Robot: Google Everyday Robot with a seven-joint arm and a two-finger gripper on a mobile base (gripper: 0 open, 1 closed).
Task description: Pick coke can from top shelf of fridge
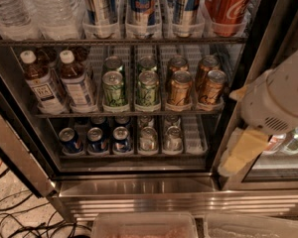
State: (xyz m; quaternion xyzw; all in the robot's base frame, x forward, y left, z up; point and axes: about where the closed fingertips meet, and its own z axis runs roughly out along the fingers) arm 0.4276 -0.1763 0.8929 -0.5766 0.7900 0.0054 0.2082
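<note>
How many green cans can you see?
4 green cans, all on the middle rack: two in front, one behind each. More may hide behind. The pincer hangs at lower right.

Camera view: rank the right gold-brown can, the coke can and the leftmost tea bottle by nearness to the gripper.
1. The right gold-brown can, middle shelf, up-left of the gripper at lower right.
2. The coke can, top shelf, right end.
3. The leftmost tea bottle, middle shelf, far left.
</note>
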